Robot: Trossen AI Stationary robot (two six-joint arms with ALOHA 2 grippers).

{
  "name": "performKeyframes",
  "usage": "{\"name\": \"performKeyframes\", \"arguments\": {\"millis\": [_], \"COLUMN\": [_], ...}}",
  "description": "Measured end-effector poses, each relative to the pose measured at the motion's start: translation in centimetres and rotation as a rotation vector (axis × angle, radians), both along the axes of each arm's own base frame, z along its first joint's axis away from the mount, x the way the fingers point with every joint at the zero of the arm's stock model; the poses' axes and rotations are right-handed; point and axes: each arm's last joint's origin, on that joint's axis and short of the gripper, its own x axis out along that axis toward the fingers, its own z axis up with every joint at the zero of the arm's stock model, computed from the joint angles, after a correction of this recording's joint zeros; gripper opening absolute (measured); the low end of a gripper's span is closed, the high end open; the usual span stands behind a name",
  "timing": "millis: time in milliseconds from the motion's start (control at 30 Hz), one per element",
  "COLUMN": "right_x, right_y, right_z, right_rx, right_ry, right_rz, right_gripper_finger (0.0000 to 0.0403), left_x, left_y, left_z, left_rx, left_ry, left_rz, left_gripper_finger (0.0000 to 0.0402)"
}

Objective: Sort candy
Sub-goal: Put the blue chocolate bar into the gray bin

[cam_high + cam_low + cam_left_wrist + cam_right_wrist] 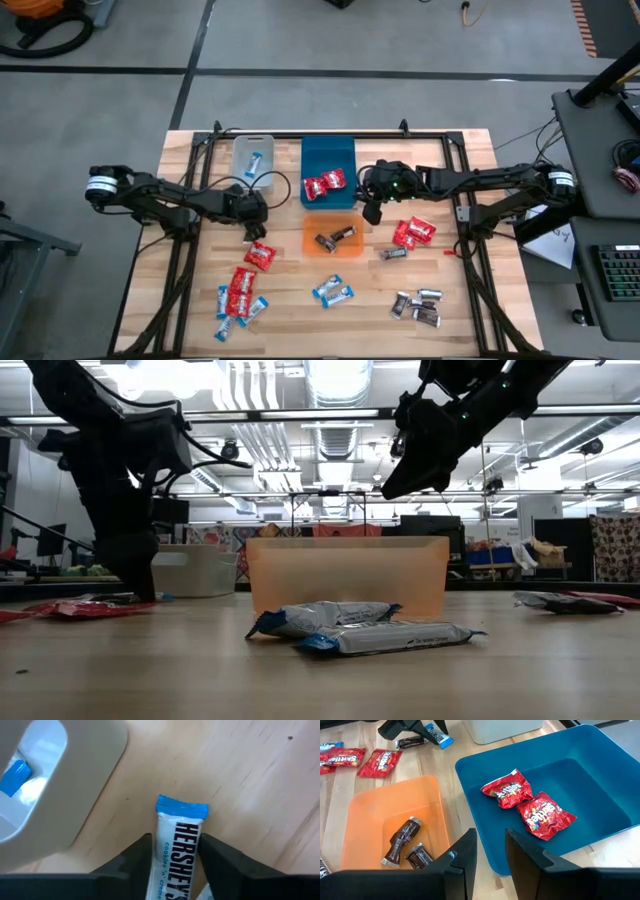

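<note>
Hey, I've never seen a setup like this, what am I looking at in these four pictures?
Two robot arms sort wrapped candy on a wooden table. One picture looks straight down, one sits at table height, and two come from cameras on the wrists. The left gripper has a blue-and-white Hershey's bar between its fingers beside the clear bin. The right gripper hangs empty over the blue bin holding two red Skittles packs and the orange bin holding dark candies. More candy lies loose around them.
</note>
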Motion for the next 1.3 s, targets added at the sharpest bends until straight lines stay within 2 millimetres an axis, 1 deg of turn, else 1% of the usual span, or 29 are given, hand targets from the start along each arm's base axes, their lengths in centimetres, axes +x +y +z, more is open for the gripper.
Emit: {"name": "performKeyframes", "arguments": {"millis": [267,333,433,567,700,800,900,1000,1067,1133,1233,1300], "right_x": [0.0,0.0,0.0,0.0,-0.1,-0.1,0.0,0.0,-0.1,-0.2,-0.6,-0.9], "right_y": [0.0,0.0,0.0,0.0,0.0,0.0,0.0,0.0,-0.3,-0.7,-1.7,-2.6], "right_z": [0.2,0.1,0.1,0.1,0.1,0.0,0.1,0.4,1.1,1.7,2.0,2.1], "right_rx": [-0.017,-0.016,-0.017,-0.025,-0.028,-0.048,-0.084,-0.127,-0.157,-0.184,-0.216,-0.231], "right_ry": [0.003,0.013,0.016,0.018,0.02,0.026,0.028,0.026,0.008,-0.008,-0.013,-0.011], "right_rz": [0.014,0.016,0.018,0.024,0.027,0.042,0.066,0.095,0.104,0.101,0.077,0.054], "right_gripper_finger": [0.0093,0.0093,0.0093,0.0093,0.0093,0.0093,0.0093,0.0093,0.0093,0.0093,0.0093,0.0093], "left_x": [0.1,0.2,0.6,1.3,1.8,2.1,2.7,3.3,3.5,3.6,3.2,2.7], "left_y": [0.1,0.1,0.1,-0.1,-0.2,-0.3,-0.3,0.1,0.8,1.9,4.1,5.9], "left_z": [0.1,0.2,0.7,2.0,3.9,5.7,8.1,11.1,13.1,14.7,15.8,15.9], "left_rx": [0.043,0.04,0.013,-0.036,-0.089,-0.109,-0.087,-0.011,0.067,0.141,0.213,0.236], "left_ry": [-0.016,-0.021,-0.038,-0.062,-0.101,-0.138,-0.21,-0.298,-0.344,-0.38,-0.367,-0.343], "left_rz": [0.011,0.01,-0.005,-0.051,-0.077,-0.102,-0.169,-0.263,-0.306,-0.325,-0.313,-0.287], "left_gripper_finger": [0.002,0.0009,0.0009,0.0006,0.0003,0.0002,0.0002,0.0002,0.0002,0.0002,0.0002,0.0002]}}
